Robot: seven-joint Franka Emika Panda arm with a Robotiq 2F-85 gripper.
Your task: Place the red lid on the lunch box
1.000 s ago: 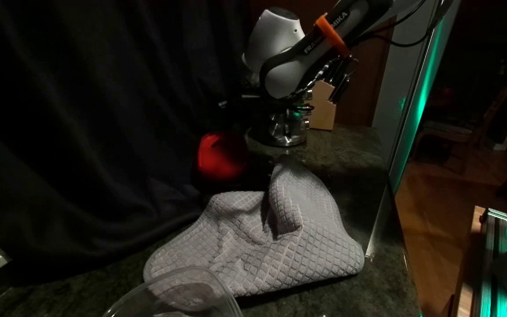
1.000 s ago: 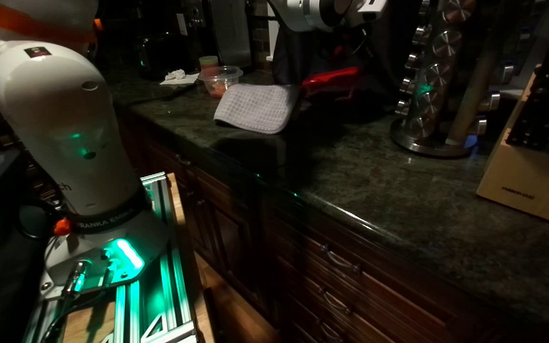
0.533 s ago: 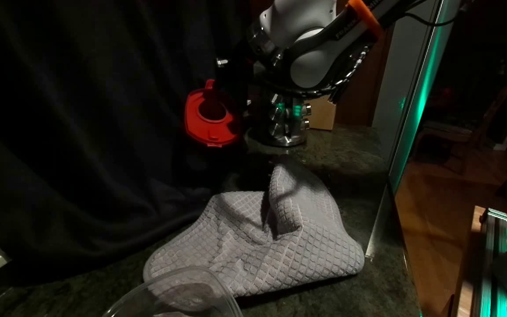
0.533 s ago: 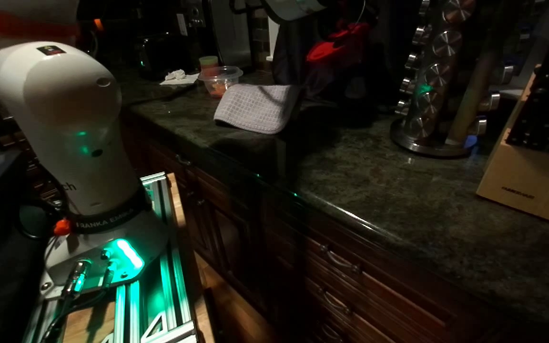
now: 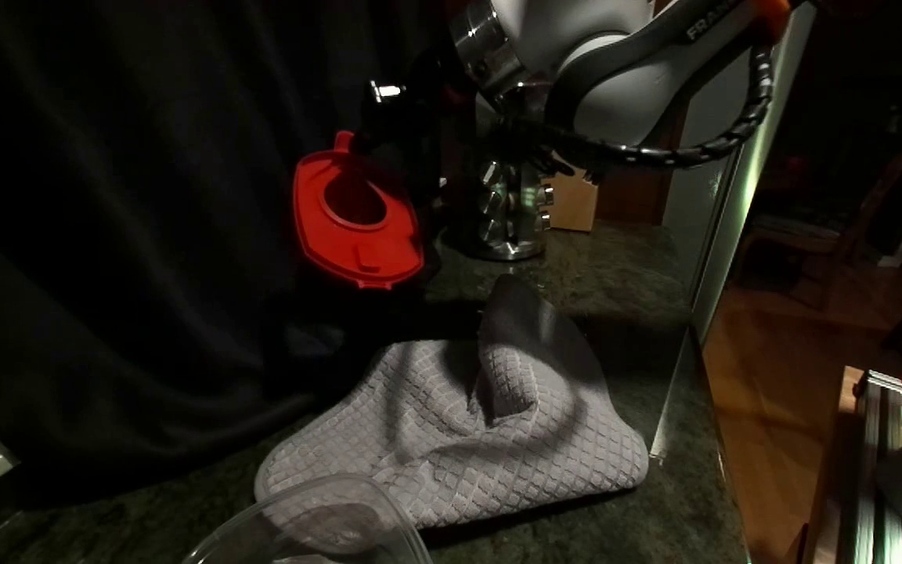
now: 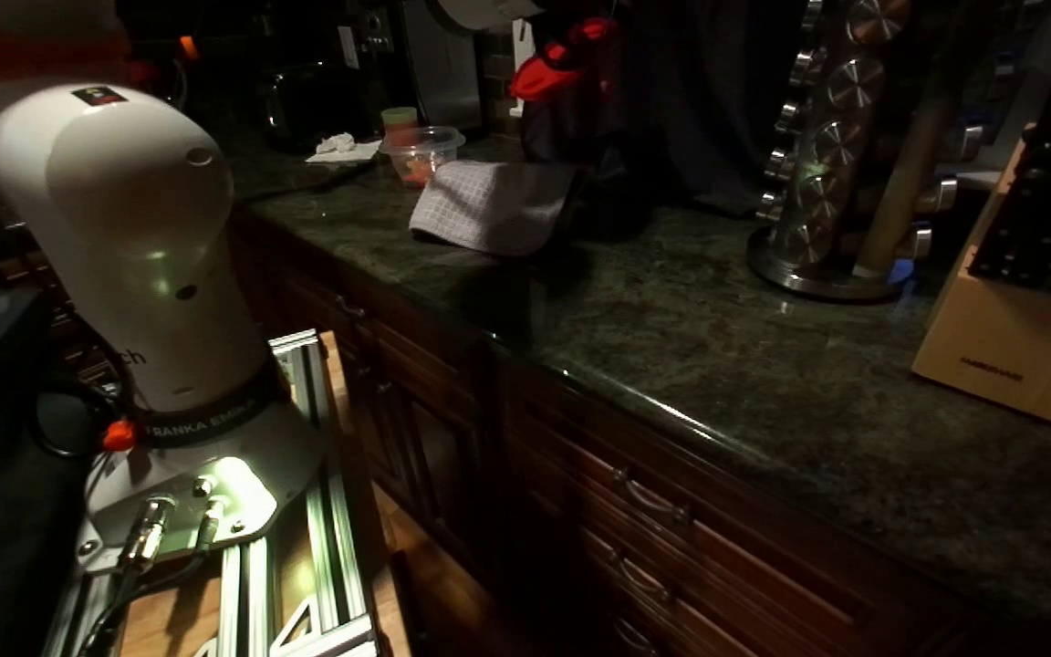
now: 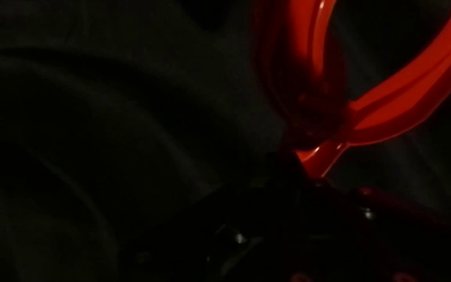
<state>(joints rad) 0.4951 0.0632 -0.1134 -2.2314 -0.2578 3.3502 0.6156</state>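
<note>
Evidently the grasp is done: in the wrist view the dark two-fingered gripper has its fingers pinching the small tab of the bright red rounded plastic lid, which hangs tilted above the dark stone counter, upper left in an exterior view. The clear round plastic lunch box, upper left of centre in an exterior view, stands uncovered. Left to do, presumably: carrying, levelling, lowering and seating the lid.

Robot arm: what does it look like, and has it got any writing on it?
The arm is mostly white, with big rounded joints, an orange band, a black ribbed cable and FRANKA lettering. The jaws look black in the dim wrist view.
</note>
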